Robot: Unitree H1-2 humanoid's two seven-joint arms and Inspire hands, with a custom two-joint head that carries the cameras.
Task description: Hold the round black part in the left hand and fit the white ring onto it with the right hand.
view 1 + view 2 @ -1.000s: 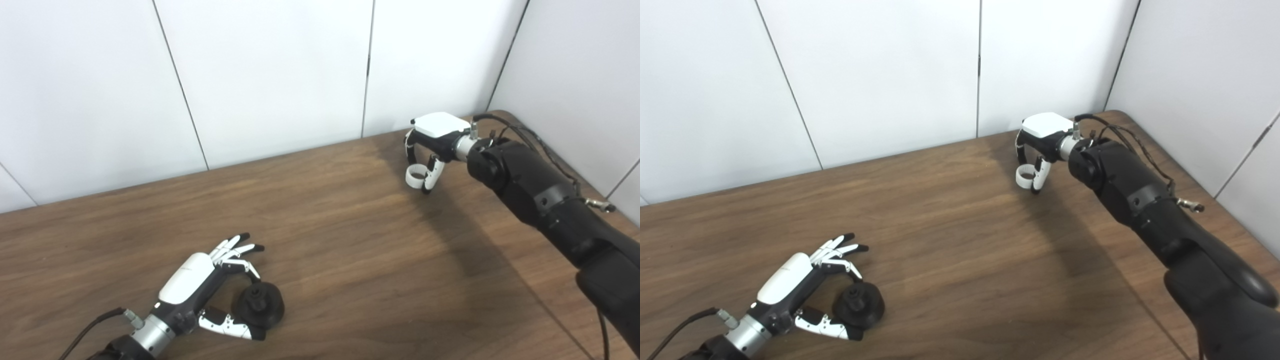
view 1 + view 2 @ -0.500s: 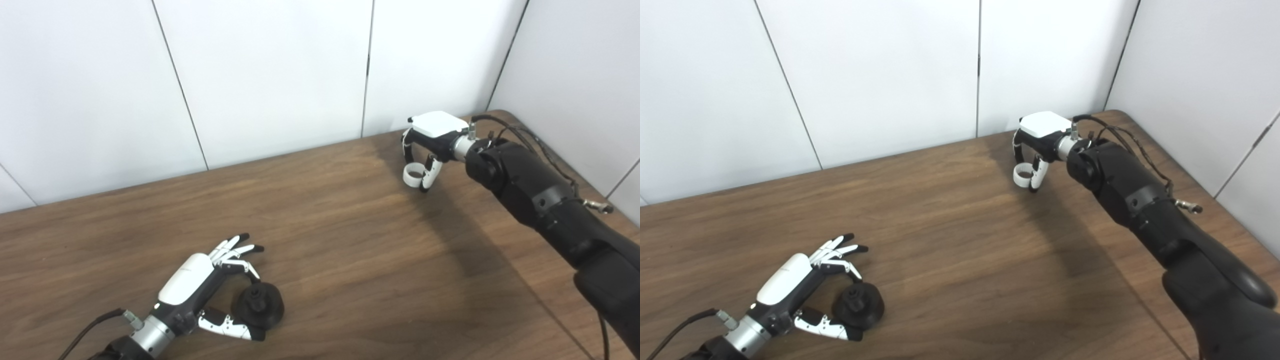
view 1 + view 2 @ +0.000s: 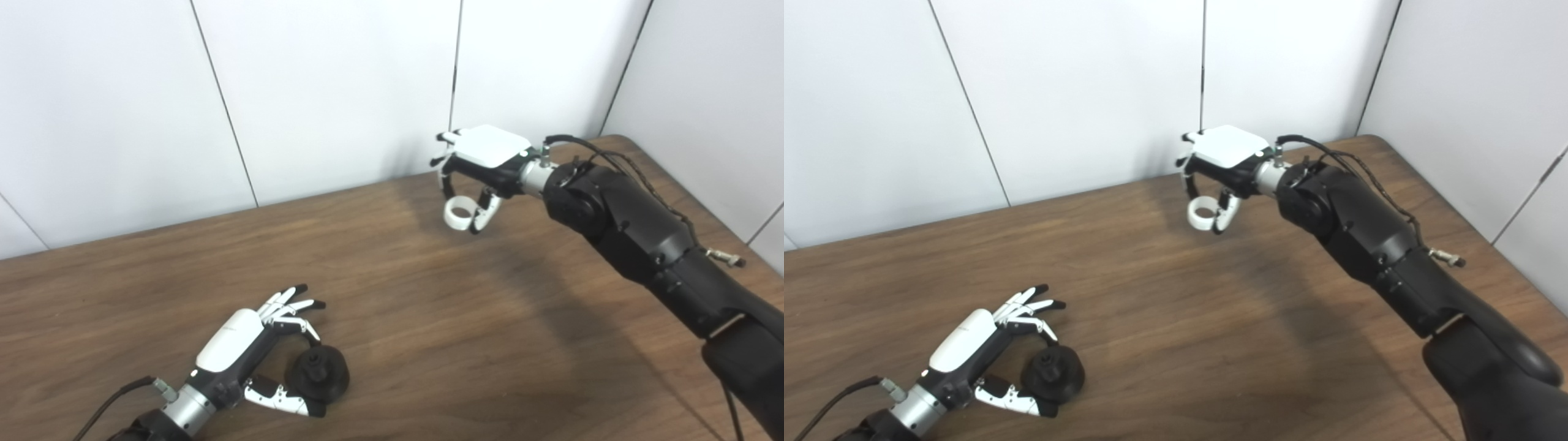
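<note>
The round black part (image 3: 319,372) with a small knob on top rests on the table at the lower left. My left hand (image 3: 245,349) curls around it, one fingertip on its top and the thumb under its near edge, the other fingers spread. My right hand (image 3: 481,165) hangs above the table's far middle, shut on the white ring (image 3: 457,214), which it pinches between thumb and a finger. The ring's hole faces up. Ring (image 3: 1202,215) and black part (image 3: 1054,374) are far apart.
The brown wooden table (image 3: 429,318) runs to white wall panels at the back and right. My black right forearm (image 3: 643,245) crosses the right side, with cables along it.
My right hand has carried the white ring left and a little higher, away from the table's far right corner. The left hand and black part have stayed put.
</note>
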